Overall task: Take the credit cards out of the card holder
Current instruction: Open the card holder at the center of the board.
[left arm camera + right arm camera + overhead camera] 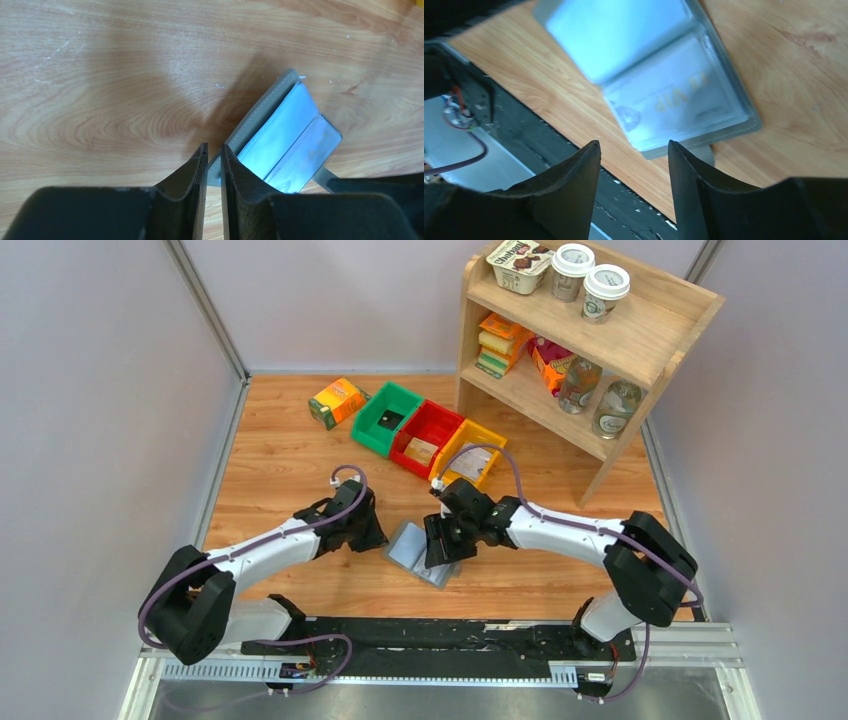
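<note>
Table (290, 455): wooden. It carries the holder near its front edge, between the two arms.

Holder (405, 550): lies open and flat, blue-grey inside facing up. In the top view its long axis runs diagonally, from upper left toward lower right, and the fold crosses that axis.

Right gripper (438, 552): over the holder's right half. The jaws are about half spread with nothing between them. In the wrist view its fingers (574, 190) frame the holder's edge with no visible contact.

Left gripper (378, 538): at the holder's left edge. The jaws are nearly together, leaving a thin slit. Whether they nip the grey edge cannot be told.

Card (674, 100): pale, lettered "VIP", seated in a clear pocket.

Tab (701, 152): projects from the holder's edge beside that pocket.
</note>
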### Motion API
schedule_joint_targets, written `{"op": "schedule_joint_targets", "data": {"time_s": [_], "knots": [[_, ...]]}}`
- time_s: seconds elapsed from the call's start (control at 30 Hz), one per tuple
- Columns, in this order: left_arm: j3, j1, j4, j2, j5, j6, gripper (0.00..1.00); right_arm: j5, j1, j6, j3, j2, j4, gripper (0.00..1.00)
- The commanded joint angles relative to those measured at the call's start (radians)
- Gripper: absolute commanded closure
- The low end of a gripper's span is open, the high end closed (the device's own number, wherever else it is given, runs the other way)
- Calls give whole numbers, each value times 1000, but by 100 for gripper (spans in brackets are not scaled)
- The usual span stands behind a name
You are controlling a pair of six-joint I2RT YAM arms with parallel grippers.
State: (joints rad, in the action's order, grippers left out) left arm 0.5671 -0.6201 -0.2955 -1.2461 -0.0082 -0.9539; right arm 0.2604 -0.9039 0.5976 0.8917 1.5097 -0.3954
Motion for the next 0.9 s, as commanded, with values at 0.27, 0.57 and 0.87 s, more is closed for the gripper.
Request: {"op": "schedule_joint_targets", "data": {"time_s": [0.27,0.57,0.87], "knots": [[37,0,-45,100,2,63,60,-101,88,-192,75,156,-129,44],[11,-1,64,80,122,49,50,-245,91,-377,256,225,-215,42],[-41,0,162,1,178,-39,50,-194,86,-285,222,98,-171,41]]}}
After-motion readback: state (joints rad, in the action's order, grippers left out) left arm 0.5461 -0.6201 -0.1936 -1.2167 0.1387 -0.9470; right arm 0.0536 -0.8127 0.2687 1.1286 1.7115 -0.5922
